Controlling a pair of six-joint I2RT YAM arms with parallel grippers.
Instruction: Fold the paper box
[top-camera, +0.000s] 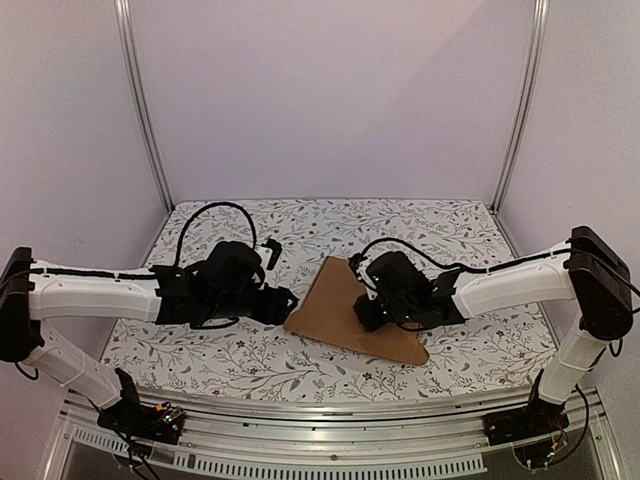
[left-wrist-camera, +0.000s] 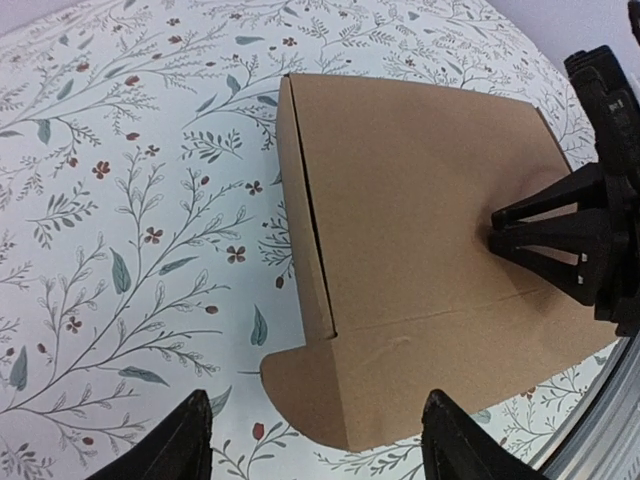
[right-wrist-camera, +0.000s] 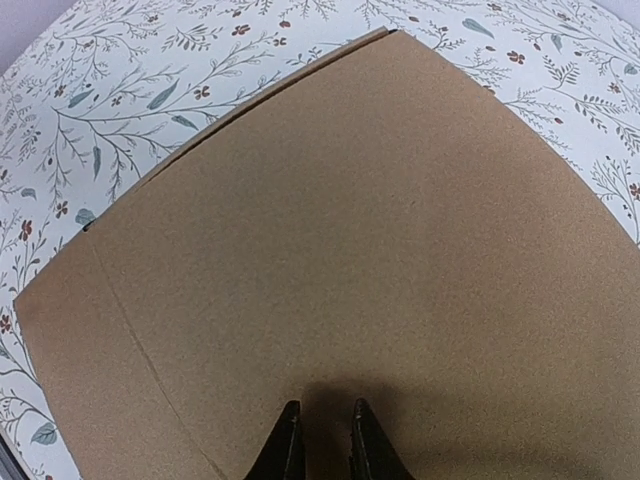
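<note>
Overhead I count one paper box (top-camera: 345, 300), a flat brown shape lying mid-table on the flowered cloth (top-camera: 430, 225). There are two grippers: the left gripper (top-camera: 288, 300) is at the box's left edge, and the right gripper (top-camera: 368, 312) is over it, hiding part of the card.

On the left wrist view, my fingers (left-wrist-camera: 185, 440) are spread wide and hold nothing. One rounded flap (left-wrist-camera: 310, 390) lies just ahead of them, and the box's right side is cut off.

On the right wrist view, two fingertips (right-wrist-camera: 285, 440) are nearly together. Their tips hover over the bare panel and clamp nothing.
</note>
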